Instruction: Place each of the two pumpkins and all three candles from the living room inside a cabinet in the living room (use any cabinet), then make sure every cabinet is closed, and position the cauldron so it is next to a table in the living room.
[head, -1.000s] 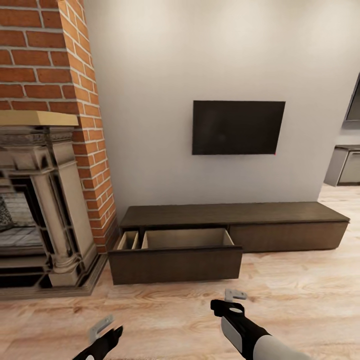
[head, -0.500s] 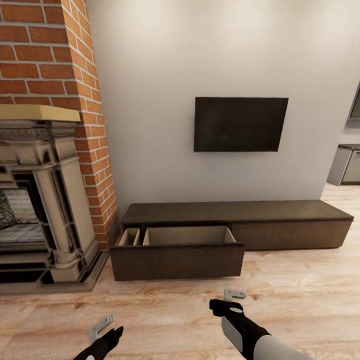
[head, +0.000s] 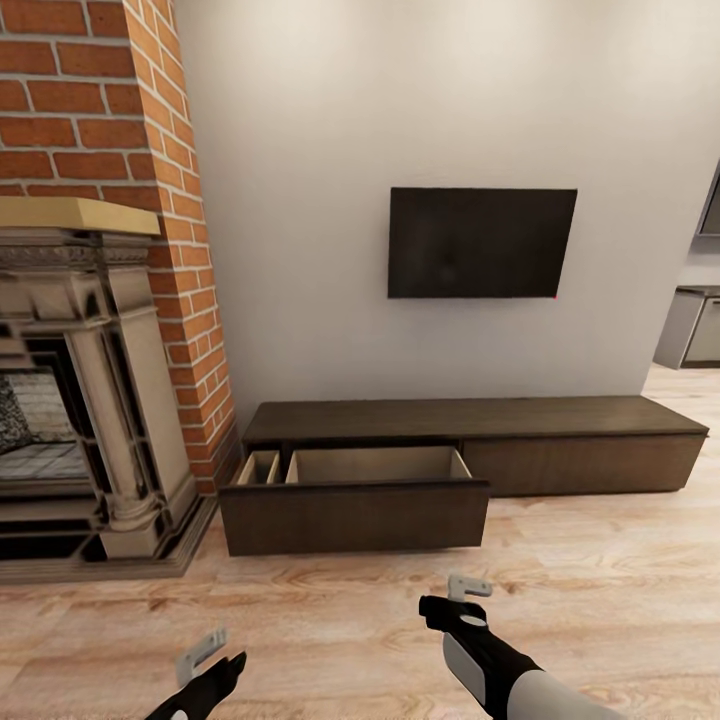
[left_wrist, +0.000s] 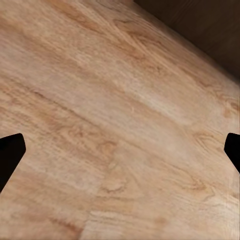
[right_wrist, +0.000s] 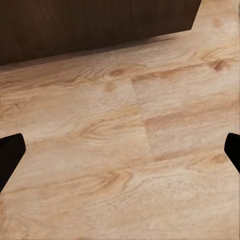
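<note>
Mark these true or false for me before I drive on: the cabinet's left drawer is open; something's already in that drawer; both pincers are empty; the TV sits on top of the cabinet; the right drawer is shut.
1. The cabinet's left drawer is pulled open. True.
2. A pumpkin lies in the open drawer. False: the part of its pale inside on view is bare.
3. The left pincer and right pincer hold nothing. True: both open over wood floor.
4. The TV stands on the cabinet top. False: it hangs on the wall above.
5. The right drawer is shut. True.

Both tools (head: 205, 650) (head: 468, 588) apparently spread, empty.
</note>
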